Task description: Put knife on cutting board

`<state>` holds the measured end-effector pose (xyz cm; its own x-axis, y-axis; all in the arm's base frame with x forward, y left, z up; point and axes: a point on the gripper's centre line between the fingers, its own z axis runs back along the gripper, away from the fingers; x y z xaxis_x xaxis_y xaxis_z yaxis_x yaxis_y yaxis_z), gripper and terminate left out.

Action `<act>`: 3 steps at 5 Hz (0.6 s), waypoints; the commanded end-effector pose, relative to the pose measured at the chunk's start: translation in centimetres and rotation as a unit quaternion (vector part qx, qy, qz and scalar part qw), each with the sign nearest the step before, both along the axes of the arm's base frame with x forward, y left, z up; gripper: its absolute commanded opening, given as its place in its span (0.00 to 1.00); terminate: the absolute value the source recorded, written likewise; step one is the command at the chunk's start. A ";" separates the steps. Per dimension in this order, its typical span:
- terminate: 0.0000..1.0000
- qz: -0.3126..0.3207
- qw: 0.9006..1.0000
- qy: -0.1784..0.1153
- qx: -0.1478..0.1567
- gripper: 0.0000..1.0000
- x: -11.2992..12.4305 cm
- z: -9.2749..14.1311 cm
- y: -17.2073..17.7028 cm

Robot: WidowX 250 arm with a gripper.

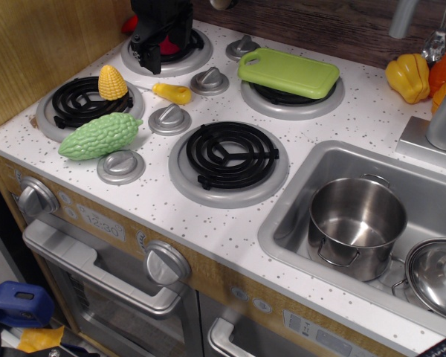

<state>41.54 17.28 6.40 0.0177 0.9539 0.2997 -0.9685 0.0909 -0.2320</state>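
Observation:
The knife (172,93) lies flat on the white countertop between the two left burners, its yellow-orange handle to the right and its thin white blade pointing left. The lime-green cutting board (288,72) lies on the back right burner. My black gripper (166,53) hangs over the back left burner (197,59), behind the knife and left of the board. Its fingers stand apart with nothing between them. A red thing shows on the burner behind them.
A yellow corn cob (112,82) and a bumpy green gourd (100,136) rest on the front left burner. Grey knobs (170,118) stand around the knife. The sink (297,201) at right holds a steel pot (355,223) and a lid (438,277). Toy peppers (409,76) sit at the back right.

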 end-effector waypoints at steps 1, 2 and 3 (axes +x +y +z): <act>0.00 0.000 1.000 0.000 0.000 1.00 0.0 0.0 0.0; 0.00 0.000 1.000 -0.005 -0.002 1.00 0.0 -0.6 0.1; 0.00 -0.005 1.000 -0.004 -0.005 1.00 0.1 -0.9 0.4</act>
<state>41.49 16.72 2.98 0.0547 0.9651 0.2562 -0.9738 0.1083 -0.2001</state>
